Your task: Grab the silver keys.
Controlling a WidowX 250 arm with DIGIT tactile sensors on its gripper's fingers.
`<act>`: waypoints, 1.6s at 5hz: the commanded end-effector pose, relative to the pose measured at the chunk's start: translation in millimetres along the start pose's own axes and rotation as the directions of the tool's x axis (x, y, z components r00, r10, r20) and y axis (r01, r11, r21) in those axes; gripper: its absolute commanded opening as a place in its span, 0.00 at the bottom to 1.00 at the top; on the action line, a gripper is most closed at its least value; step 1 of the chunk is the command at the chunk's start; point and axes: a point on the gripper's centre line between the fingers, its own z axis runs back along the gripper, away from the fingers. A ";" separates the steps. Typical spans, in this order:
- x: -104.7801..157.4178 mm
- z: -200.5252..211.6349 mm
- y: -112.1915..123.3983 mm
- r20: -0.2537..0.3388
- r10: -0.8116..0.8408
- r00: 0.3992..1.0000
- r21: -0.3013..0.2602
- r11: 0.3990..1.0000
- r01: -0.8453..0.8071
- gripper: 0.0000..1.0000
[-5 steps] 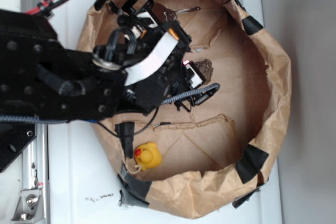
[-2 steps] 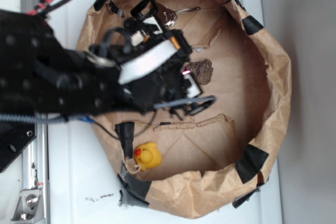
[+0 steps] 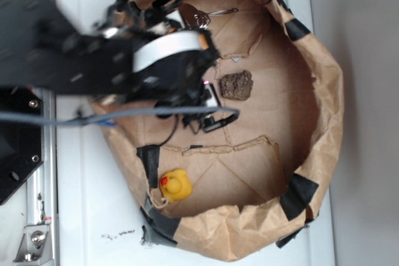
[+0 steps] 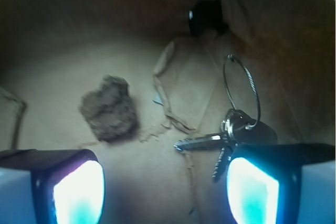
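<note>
Silver keys lie flat on the brown paper floor of the bag, near its upper wall in the exterior view — blades fanned, thin wire loop extending away from the camera. The end effector hovers above, fingers spread apart, nothing between them; the right finger overlaps the keys' edge in the wrist view. Brown rock-like lump sits left of the keys, apart. Yellow duck rests by the opposite wall — well apart. Bag stands on a white worktop.

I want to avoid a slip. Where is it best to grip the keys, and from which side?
Probably at the cluster where the keys meet the ring, coming from above. They lie flat and fanned on the paper, and the wire loop is thin. The open gripper needs shifting toward them.
</note>
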 end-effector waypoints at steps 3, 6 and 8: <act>11.1 -14.6 17.1 0.080 -0.004 0.997 0.078 0.997 -0.002 1.00; 16.3 -17.2 39.2 0.109 -0.022 0.994 0.108 0.994 0.010 1.00; 18.5 -12.4 43.2 0.164 -0.016 0.986 0.122 0.992 -0.005 1.00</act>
